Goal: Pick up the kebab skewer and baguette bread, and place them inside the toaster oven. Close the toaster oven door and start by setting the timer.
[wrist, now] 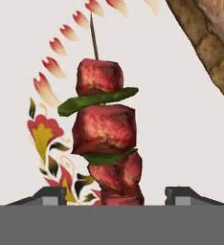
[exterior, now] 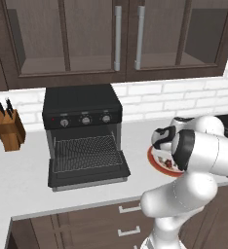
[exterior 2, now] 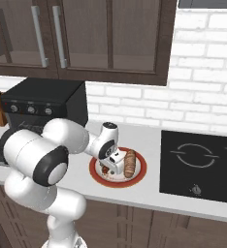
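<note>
Now I see my fingers [wrist: 115,195] spread apart, one on each side of the kebab skewer [wrist: 106,143], not pinching it. It lies on the plate [exterior 2: 140,174] in the middle of the hand view. The baguette bread [exterior 2: 130,163] lies beside it, upper right there. The toaster oven [exterior: 82,114] stands open, center left in the left base view, its door [exterior: 89,174] down on the tabletop [exterior: 18,180].
</note>
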You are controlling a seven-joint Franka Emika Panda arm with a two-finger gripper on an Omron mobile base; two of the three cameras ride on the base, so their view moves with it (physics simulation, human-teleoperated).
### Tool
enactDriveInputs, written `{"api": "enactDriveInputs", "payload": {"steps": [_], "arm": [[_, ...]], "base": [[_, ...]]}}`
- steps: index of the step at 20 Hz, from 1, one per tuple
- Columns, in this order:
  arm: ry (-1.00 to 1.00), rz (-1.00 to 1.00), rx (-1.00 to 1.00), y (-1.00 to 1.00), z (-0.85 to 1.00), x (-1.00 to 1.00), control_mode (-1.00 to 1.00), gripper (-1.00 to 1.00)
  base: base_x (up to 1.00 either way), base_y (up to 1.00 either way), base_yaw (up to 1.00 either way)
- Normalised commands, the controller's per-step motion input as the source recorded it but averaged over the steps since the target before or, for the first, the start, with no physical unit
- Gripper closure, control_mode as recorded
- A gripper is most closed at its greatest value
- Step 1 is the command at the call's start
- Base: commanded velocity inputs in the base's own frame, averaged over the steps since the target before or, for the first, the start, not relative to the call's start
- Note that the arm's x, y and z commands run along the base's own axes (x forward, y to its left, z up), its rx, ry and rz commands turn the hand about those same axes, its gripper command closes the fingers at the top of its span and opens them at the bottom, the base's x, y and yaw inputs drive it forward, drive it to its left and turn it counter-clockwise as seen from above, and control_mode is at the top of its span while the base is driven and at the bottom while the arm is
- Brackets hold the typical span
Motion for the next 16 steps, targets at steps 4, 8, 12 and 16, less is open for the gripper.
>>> {"api": "enactDriveInputs", "payload": {"steps": [4, 8, 12, 16], "arm": [[0.0, -0.08, 0.0, 0.0, -0.14, -0.21, -1.0, 1.0], [0.05, -0.07, 0.0, 0.05, -0.1, -0.16, -1.0, 1.0], [0.0, 0.0, 0.0, 0.09, 0.99, -0.45, -1.0, 1.0], [0.01, 0.07, 0.0, 0.6, 0.93, -0.96, -1.0, 1.0]], "base": [[0.0, 0.0, 0.0], [0.0, 0.0, 0.0], [0.0, 0.0, 0.0], [0.0, 0.0, 0.0]]}}
